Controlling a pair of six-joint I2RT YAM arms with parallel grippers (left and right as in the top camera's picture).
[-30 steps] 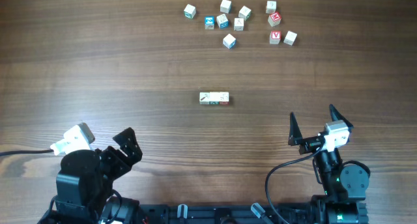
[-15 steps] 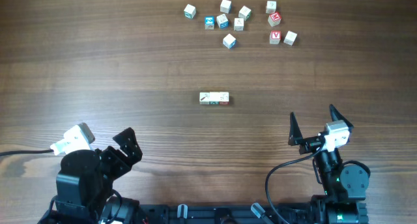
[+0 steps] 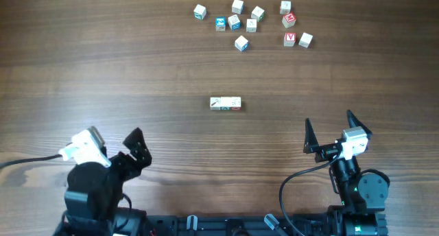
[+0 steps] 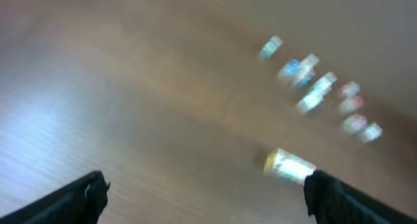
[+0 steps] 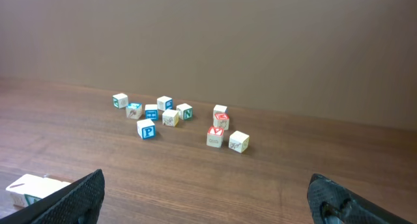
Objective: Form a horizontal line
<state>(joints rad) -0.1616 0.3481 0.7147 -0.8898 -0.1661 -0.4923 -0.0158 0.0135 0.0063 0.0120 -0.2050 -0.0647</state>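
Overhead, the wooden table (image 3: 103,71) is seen with the left gripper (image 4: 205,188) at 7 o'clock and the right gripper (image 3: 328,121) at 5 o'clock, both spread wide and empty. Loose cubes (image 3: 252,25) are scattered at 12 o'clock. The horizontal line (image 3: 226,103) is laid at centre, well apart from them.
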